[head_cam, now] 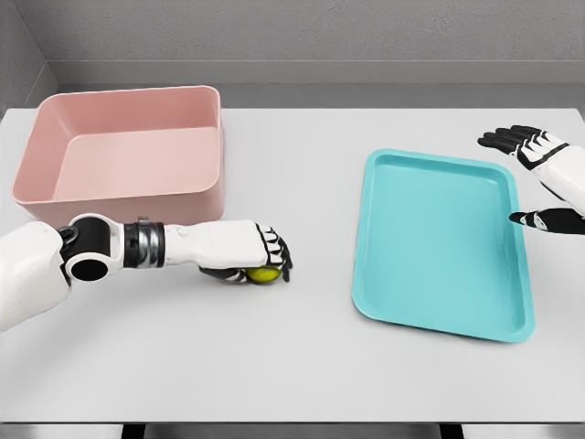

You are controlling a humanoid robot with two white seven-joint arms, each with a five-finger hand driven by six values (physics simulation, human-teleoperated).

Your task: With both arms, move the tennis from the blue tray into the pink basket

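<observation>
Left hand (256,256) clamps the tennis ball (263,274) on the table (302,366), lower left; right hand (539,174) hangs released, right edge.

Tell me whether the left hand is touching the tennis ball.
Touching. The head view shows the left hand with fingers curled over the tennis ball, no gap visible.

At the upper left of the frame, the basket (128,146) is plain pink. The tray (439,242) at right is plain turquoise-blue. The tennis ball (264,274), left of centre, is yellow-green. Both hands, left (260,254) and right (539,174), are white with black fingers. The counter (302,366) is pale grey, unpatterned.
</observation>
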